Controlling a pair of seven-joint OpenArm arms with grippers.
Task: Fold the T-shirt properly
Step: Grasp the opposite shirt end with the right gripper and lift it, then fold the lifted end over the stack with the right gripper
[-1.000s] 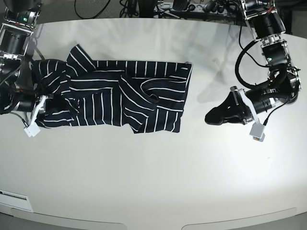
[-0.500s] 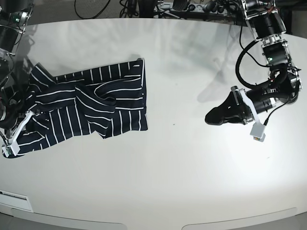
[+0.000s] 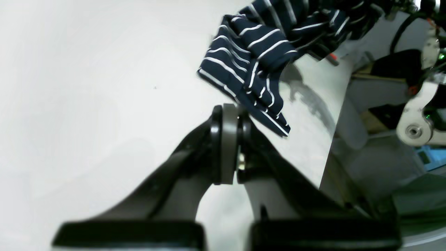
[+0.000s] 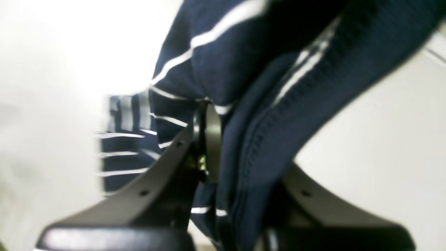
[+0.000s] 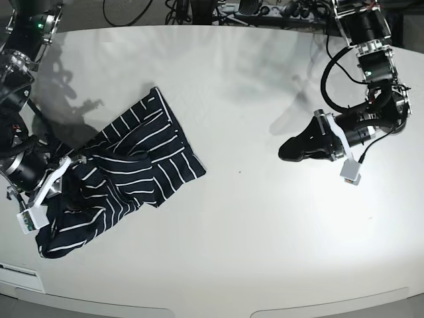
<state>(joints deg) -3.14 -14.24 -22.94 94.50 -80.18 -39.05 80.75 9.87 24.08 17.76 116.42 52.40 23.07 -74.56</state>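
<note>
Right claw (image 4: pixel 209 139) pinching T-shirt (image 5: pixel 126 172), bunched at counter (image 5: pixel 252 252) left edge.
Left claw (image 3: pixel 228 146) pressed together, empty, well apart; shirt's long axis runs diagonally toward it.

Crumpled T-shirt (image 5: pixel 126 169) on white table (image 5: pixel 252 232)

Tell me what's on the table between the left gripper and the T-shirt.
Nothing: in the base view only bare white table separates the left gripper from the T-shirt. The left wrist view agrees.
</note>
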